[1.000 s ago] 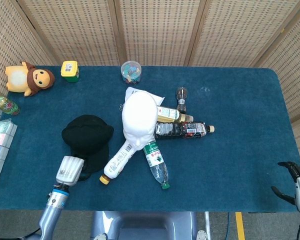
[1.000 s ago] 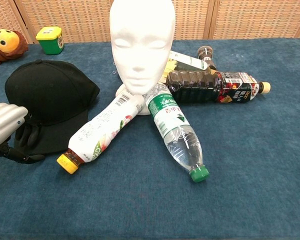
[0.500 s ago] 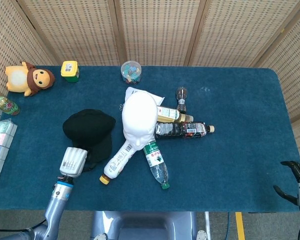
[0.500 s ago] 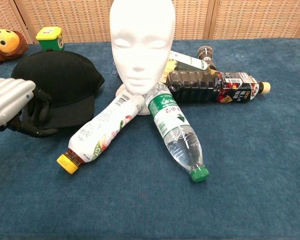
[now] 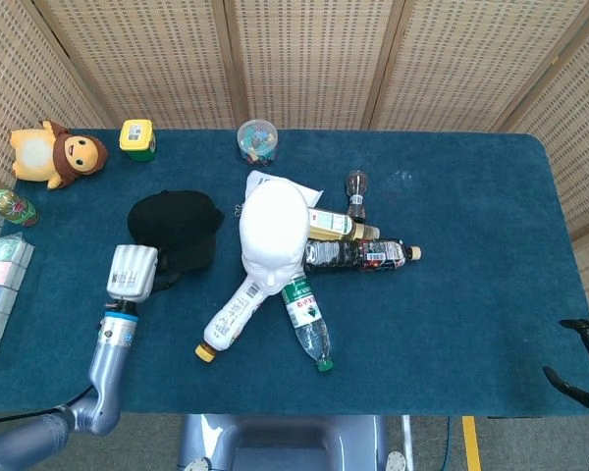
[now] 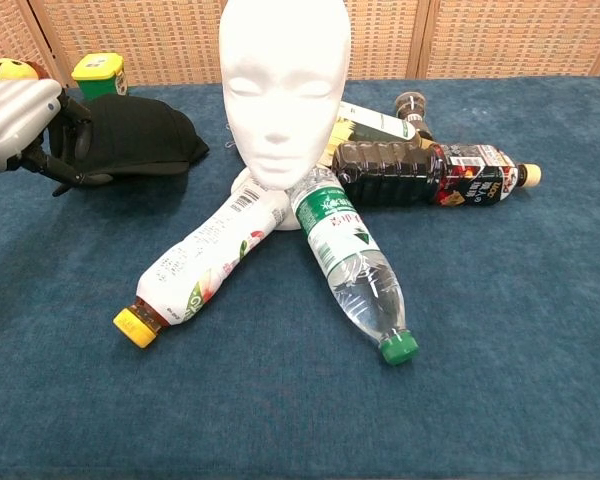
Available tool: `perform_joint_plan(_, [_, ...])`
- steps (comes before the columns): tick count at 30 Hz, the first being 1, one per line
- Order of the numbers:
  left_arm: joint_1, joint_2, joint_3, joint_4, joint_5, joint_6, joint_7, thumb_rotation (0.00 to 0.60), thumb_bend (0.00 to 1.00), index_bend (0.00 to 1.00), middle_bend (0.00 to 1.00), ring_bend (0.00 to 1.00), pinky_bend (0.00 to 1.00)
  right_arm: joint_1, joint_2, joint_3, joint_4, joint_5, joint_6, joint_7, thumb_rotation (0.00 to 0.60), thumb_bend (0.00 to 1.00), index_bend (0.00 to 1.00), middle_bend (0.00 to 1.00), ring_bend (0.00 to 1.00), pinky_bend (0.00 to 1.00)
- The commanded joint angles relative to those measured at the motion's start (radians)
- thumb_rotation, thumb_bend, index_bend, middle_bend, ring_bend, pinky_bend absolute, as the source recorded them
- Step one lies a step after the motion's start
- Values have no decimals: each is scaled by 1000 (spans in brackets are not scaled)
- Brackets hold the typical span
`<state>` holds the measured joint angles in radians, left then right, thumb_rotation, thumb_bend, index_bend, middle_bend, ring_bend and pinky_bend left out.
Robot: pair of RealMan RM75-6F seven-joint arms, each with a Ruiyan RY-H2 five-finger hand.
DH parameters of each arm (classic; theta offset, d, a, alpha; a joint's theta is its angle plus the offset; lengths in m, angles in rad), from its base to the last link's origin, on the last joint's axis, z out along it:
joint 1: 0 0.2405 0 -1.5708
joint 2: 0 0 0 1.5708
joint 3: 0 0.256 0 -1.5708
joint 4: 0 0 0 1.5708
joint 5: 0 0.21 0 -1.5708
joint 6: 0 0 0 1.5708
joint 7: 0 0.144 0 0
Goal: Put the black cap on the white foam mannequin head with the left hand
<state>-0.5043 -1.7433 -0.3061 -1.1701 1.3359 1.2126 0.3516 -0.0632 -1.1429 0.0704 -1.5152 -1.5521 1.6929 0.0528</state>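
The white foam mannequin head [image 5: 274,233] [image 6: 283,85] stands upright at the table's middle, facing me. The black cap [image 5: 177,226] [image 6: 135,135] hangs just left of it, lifted off the blue cloth. My left hand [image 5: 133,272] [image 6: 25,125] grips the cap's near edge, dark fingers curled around the brim. At the bottom right corner of the head view, only part of my right hand [image 5: 581,358] shows, its dark fingers spread apart and holding nothing.
Several bottles lie fanned around the mannequin's base: a white one [image 6: 205,250], a green-capped clear one [image 6: 352,262], a dark one [image 6: 430,173]. A monkey plush [image 5: 54,154], yellow-green tub [image 5: 136,138] and clear cup [image 5: 257,140] sit along the back.
My left hand has risen and moved away from me with the cap, which came off the cloth and shifted toward the table's back. The right hand barely moved.
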Motion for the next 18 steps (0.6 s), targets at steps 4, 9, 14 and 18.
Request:
perform_joint_plan(4, [-67,-38,-42,119,-55,-58,-51,600,168,672,631,515,775,-1,2,4,-10,4,-1,-11,600,112,283,353,417,404])
perform_joint_plan(9, [-100,-67,-55,209,-87,-80,-83,600,168,636,582,471,733,-4,9,7,-25,6,3,-26,600,113,283,353,417,404])
perform_joint_plan(14, [-104,-63,-46,228,-114,-110,-113,600,210,597,513,404,589,-1,12,8,-34,3,-2,-34,600,113,283,353,417,404])
perform_joint_plan(18, [-103,-47,-39,228,-129,-130,-141,600,384,589,463,373,585,1,13,7,-40,-3,-4,-36,600,112,283,353,417,405])
